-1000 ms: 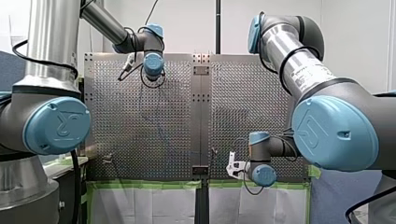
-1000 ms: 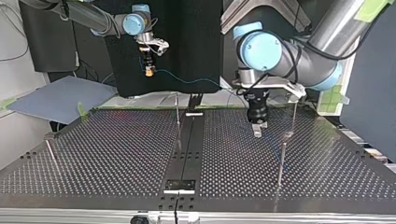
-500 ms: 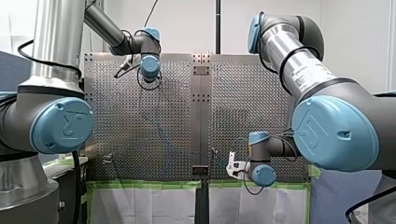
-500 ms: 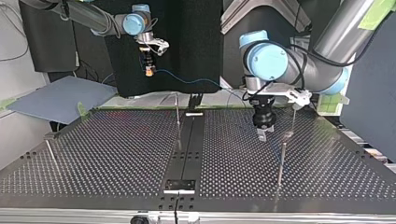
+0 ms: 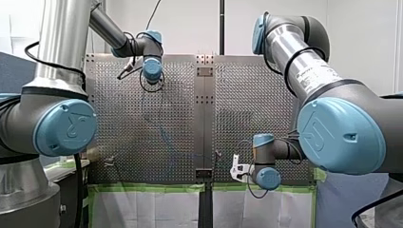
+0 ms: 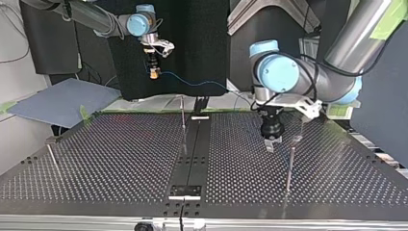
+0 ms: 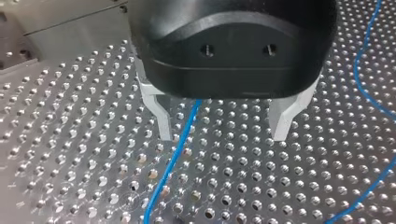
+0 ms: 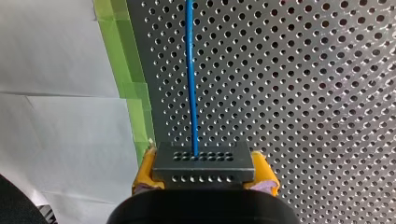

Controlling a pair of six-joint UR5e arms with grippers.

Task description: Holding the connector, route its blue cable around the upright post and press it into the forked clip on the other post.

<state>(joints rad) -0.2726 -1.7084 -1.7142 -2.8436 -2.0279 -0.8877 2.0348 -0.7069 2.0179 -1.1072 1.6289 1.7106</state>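
My right gripper has its yellow pads shut on a black connector, held off the table's edge. The blue cable runs straight ahead from the connector over the perforated plate. In the top view this right gripper hangs at the back left, the cable trailing toward the middle. My left gripper hovers low over the plate with its fingers open, and the cable lies between them, close to one finger. In the top view my left gripper stands beside a thin upright post.
More thin posts stand on the plate: one near the middle strip, one behind my left gripper, one at the top view's left edge. A blue-grey board lies beyond the table. Green tape lines the plate's edge.
In the top view my left gripper has shifted to the right and a little nearer the camera, closer to the post. My right gripper and the connector have stayed put.
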